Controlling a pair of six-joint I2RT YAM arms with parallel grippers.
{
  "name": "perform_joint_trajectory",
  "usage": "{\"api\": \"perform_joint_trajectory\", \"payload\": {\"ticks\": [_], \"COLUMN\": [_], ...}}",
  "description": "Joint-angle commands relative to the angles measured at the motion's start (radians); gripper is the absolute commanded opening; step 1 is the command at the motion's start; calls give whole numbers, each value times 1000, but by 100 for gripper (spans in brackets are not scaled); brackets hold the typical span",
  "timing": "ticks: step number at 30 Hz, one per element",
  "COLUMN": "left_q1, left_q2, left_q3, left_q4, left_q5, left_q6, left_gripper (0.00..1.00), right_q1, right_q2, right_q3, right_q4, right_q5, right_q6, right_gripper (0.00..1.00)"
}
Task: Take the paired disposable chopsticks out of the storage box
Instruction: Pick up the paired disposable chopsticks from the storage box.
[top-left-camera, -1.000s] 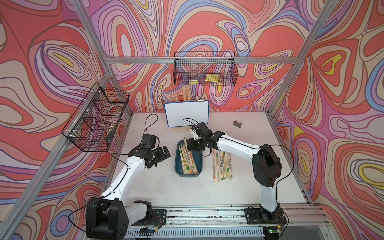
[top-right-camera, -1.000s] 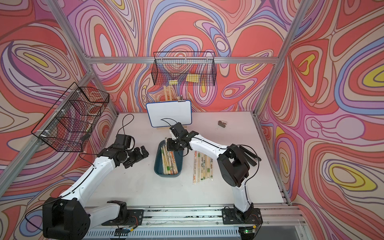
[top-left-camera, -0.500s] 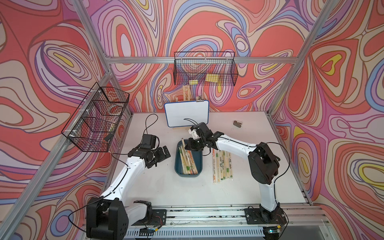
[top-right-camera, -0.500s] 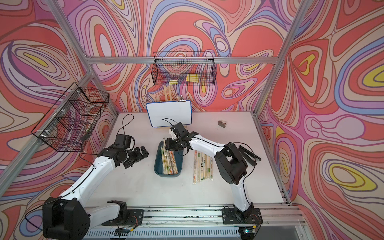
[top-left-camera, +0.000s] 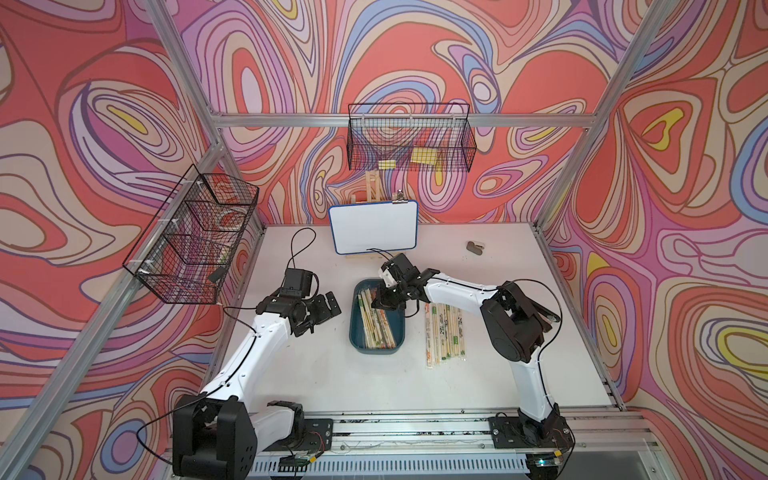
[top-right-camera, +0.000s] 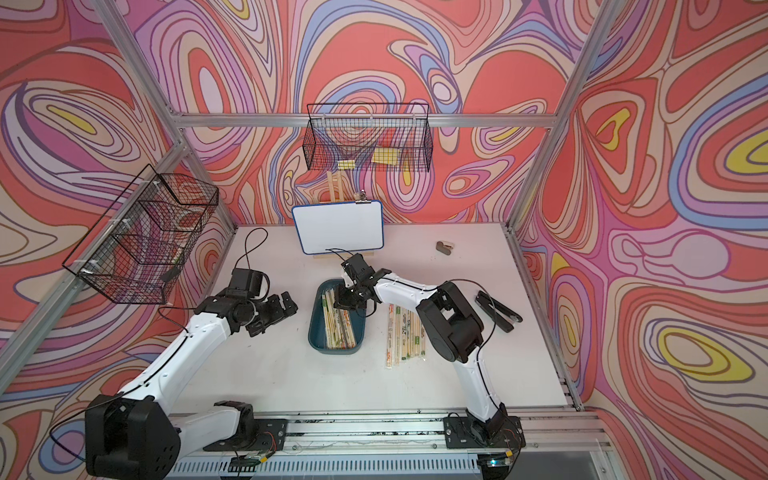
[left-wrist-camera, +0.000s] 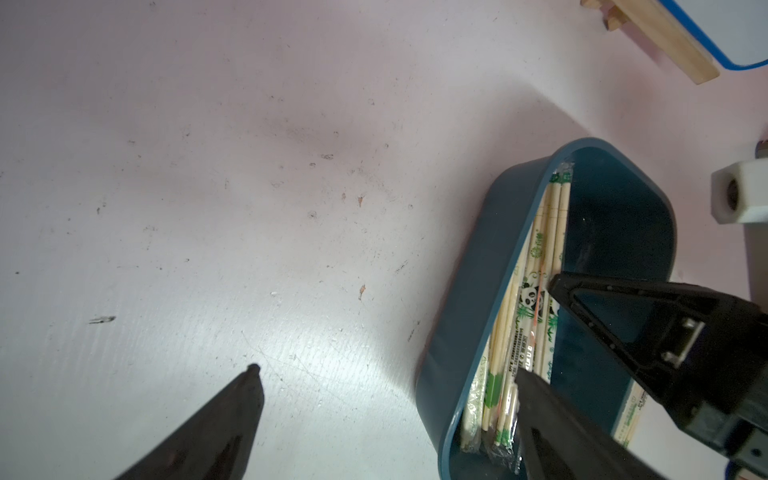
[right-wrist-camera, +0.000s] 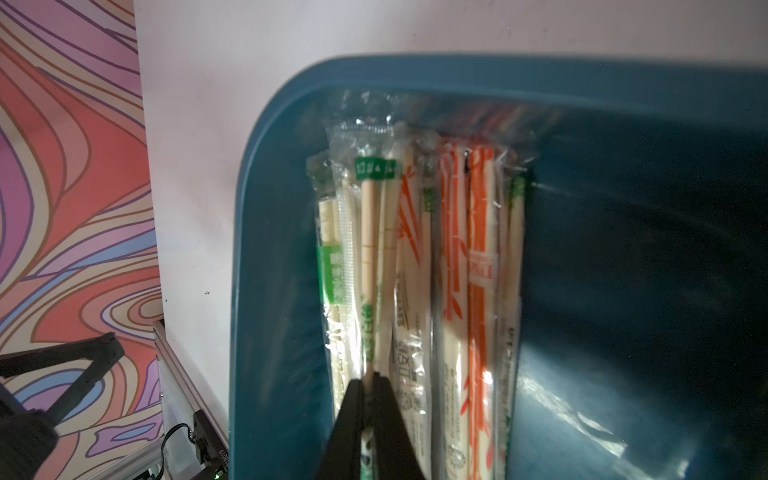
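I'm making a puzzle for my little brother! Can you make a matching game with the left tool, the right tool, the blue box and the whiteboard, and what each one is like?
Things:
1. left tool
2. right tool
3. storage box
4. whiteboard

What it is like:
A. stands at the back of the table
B. shut on a pair of chopsticks
C. wide open, holding nothing
D. dark teal-blue with rounded corners

Pairs: 1-C, 2-B, 3-D, 4-A
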Motion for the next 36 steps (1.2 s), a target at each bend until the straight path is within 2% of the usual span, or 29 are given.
{"api": "perform_joint_trajectory", "payload": {"ticks": [1, 17, 25, 32, 36], "left_q1": [7, 6, 7, 7, 7], "left_q2": [-2, 3, 1, -3, -6], "left_q3": [-3, -6, -8, -9, -6], "left_q4": [-1, 3, 3, -1, -3], "left_q5": [8, 10, 9, 9, 7], "left_q6": [10, 12, 13, 13, 16], "left_gripper": [100, 100, 100, 100, 100], "right_q1": [0, 0, 0, 0, -1], "right_q2": [12, -68, -80, -50, -91], "right_q3": [-3, 17, -19, -28, -59], "right_q4": [-29, -49, 76, 56, 63], "right_q5": [46, 71, -29, 5, 20], "right_q6": [-13, -48, -9, -6, 0], "right_gripper": [2, 0, 0, 0, 0]}}
